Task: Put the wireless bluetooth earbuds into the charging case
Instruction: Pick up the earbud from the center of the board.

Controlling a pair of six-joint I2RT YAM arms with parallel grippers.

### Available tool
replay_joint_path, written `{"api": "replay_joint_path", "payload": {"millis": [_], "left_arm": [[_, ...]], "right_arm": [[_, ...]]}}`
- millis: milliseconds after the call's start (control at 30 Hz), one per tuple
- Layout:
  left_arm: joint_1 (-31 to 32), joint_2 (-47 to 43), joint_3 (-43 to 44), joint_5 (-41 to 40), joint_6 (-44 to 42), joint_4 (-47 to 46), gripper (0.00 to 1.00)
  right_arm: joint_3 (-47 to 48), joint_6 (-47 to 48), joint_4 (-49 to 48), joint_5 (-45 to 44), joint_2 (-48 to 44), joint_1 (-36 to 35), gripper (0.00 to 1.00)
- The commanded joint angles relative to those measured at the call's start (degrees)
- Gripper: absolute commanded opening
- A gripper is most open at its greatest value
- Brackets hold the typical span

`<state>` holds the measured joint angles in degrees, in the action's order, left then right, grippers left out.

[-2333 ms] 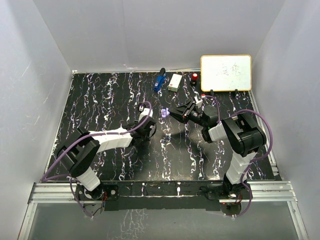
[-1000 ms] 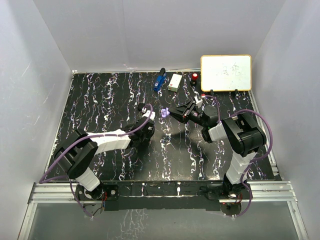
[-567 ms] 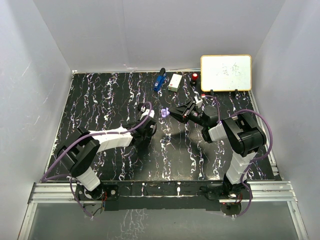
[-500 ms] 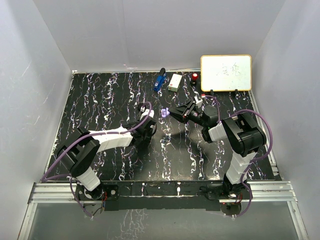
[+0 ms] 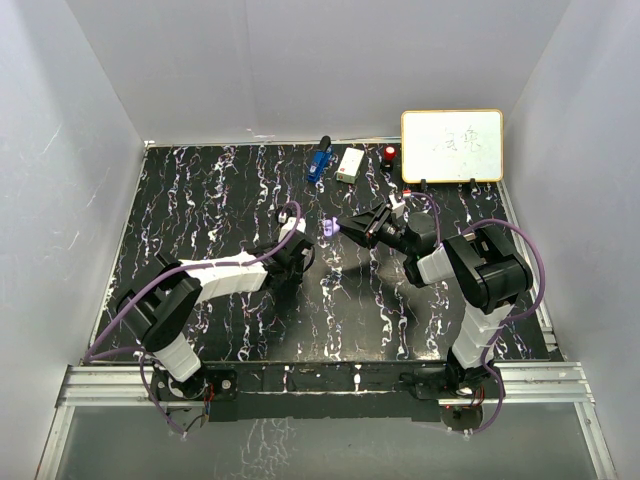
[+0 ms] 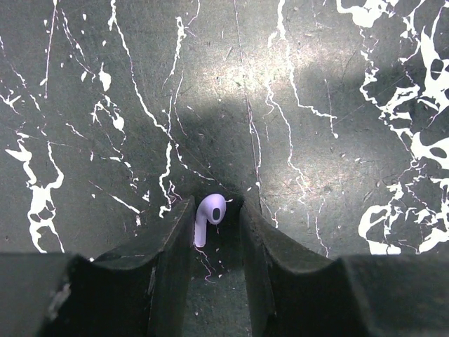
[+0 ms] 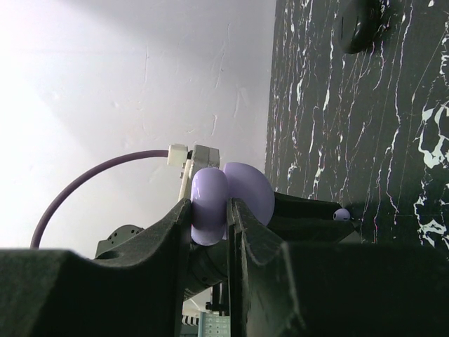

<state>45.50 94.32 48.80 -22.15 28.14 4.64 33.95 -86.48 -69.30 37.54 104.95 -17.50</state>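
One pale lilac earbud [image 6: 209, 214] lies on the black marbled table [image 6: 316, 126], its stem against my left gripper's near-left finger. My left gripper [image 6: 217, 210] is low over the table and straddles it. The jaws are narrowly open, with a gap between the bud's head and the right finger. My right gripper [image 7: 209, 207] is shut on the lilac charging case [image 7: 210, 210], whose lid [image 7: 251, 188] stands open. It holds the case [image 5: 328, 226] in the air just right of the left gripper [image 5: 302, 260]. A small lilac earbud [image 7: 342, 215] shows past the right fingers.
A round black case [image 7: 361, 24] lies farther out on the table. At the back stand a blue tool [image 5: 318, 160], a white box [image 5: 350, 163], a red object [image 5: 389, 153] and a whiteboard [image 5: 452, 146]. Grey walls enclose the table.
My left gripper has shifted slightly toward the case and its jaws have widened around the earbud. The right arm has held still with the case.
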Motion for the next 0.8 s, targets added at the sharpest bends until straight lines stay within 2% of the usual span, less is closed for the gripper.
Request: {"api": "replay_joint_path", "payload": {"millis": [0,400,767], "left_arm": [[-0.47,1.12,1.30,-0.70,1.24,3.86,0.30],[-1.24,1.34,0.64,-0.70,1.50,4.14,0.23],[-1.64,2.84,1.17,-0.18,1.24,4.11,0.23]], "right_arm": [[0.07,0.34,-4.79,0.52,-0.89,0.31,0.00],[0.37,0.24,-4.80,0.47,-0.69,0.28,0.00],[0.48,0.08,-5.04,0.60,-0.43,0.27,0.00]]}}
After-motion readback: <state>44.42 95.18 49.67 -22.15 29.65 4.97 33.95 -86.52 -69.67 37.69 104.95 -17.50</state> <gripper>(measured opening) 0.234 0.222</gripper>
